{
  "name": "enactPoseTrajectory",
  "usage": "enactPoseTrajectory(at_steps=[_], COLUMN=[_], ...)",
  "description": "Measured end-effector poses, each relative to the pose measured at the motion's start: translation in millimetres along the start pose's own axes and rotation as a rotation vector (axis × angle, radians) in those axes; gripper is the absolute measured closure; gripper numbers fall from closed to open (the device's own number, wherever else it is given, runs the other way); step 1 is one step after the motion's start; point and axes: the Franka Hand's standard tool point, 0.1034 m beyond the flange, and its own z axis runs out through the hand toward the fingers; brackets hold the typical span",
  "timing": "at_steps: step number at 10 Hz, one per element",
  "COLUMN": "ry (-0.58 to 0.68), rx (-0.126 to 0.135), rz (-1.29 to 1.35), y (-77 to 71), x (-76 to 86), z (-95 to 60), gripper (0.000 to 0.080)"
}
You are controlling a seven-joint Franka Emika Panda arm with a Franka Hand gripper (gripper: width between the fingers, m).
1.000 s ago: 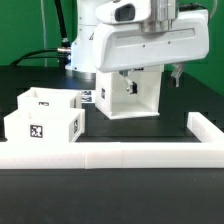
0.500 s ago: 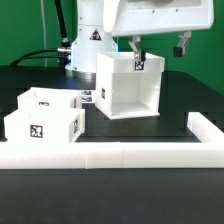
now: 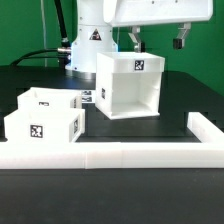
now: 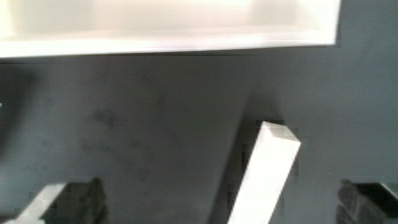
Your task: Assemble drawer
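Observation:
The drawer's casing (image 3: 130, 85), a tall white open-fronted box with a tag on its top edge, stands upright at the table's middle. Two small white trays sit side by side at the exterior view's left: the front one (image 3: 42, 126) shows a tag, and the other (image 3: 45, 100) is behind it. My gripper (image 3: 157, 42) hangs open and empty in front of the casing, its fingers (image 3: 135, 40) apart and touching nothing. In the wrist view a white part (image 4: 169, 22) fills one edge, and my gripper (image 4: 221, 202) is open over the dark table.
The long white L-shaped rail (image 3: 110, 155) runs along the front, with its short arm (image 3: 208, 128) at the exterior view's right. The robot's white base (image 3: 90, 45) stands behind the casing. A narrow white strip (image 4: 270, 170) lies between my fingers in the wrist view.
My gripper has risen from low down at the casing to about the height of its top or higher. The casing and the trays stand where they were.

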Motion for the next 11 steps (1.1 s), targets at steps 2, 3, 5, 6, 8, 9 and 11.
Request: enactPoseTrajectory(at_steps=[2, 3, 5, 6, 8, 9, 11], ry=[-0.007, -0.009, -0.006, 0.000, -0.001, -0.012, -0.028], rx=[-0.001, -0.010, -0.017, -0.023, -0.025, -0.024, -0.022], rz=[0.020, 0.017, 0.019, 0.011, 0.007, 0.008, 0.017], y=[-0.4, -2.9, -9.3, -13.7, -22.9, -27.6, -32.3], x=[-18.4, -28.2, -49.0, -61.1, -78.3, -85.7, -90.8], z=[-4.0, -7.6, -6.4, -0.7, 15.5, 23.9, 31.2], gripper=[0.0150, 0.0150, 0.0150, 0.0150, 0.0150, 0.0150, 0.0150])
